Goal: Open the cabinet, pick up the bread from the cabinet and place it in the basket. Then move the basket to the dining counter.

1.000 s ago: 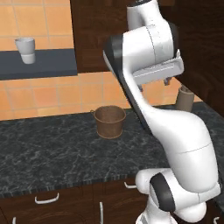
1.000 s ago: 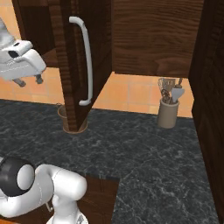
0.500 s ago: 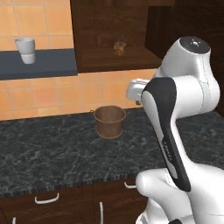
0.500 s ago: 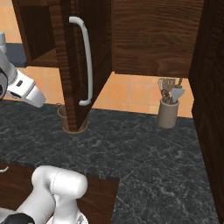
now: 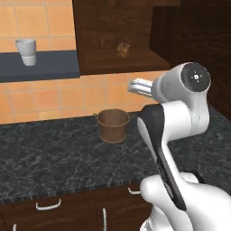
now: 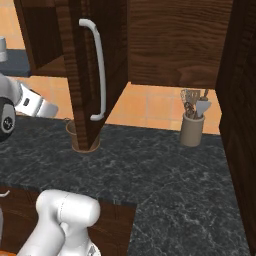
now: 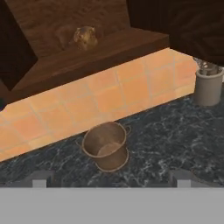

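The dark wood cabinet [image 5: 113, 27] stands open, its door [image 6: 75, 75] with the silver bar handle [image 6: 98, 70] swung out toward me. The bread [image 5: 122, 48], a small tan lump, lies on the cabinet shelf and shows again as the bread [image 7: 85, 37] at the top of the hand view. Below it the round woven basket [image 5: 113, 125] stands empty on the black worktop; the open door half hides the basket [image 6: 75, 131] in the right base view. My gripper [image 5: 134, 85] hovers open and empty to the right of and above the basket [image 7: 105, 146], facing the cabinet. The dining counter is out of view.
A grey-brown utensil jar [image 6: 192, 127] stands on the black speckled worktop [image 5: 54, 158] at the right, near a tall dark side panel [image 6: 242, 100]. A white cup [image 5: 27, 52] sits on a dark shelf at the left. Low drawers with white handles [image 5: 47, 206] run under the worktop.
My arm has swung away from the open door and folded back; the hand dropped lower and now faces the open shelf and basket. Door, bread and basket have not moved.
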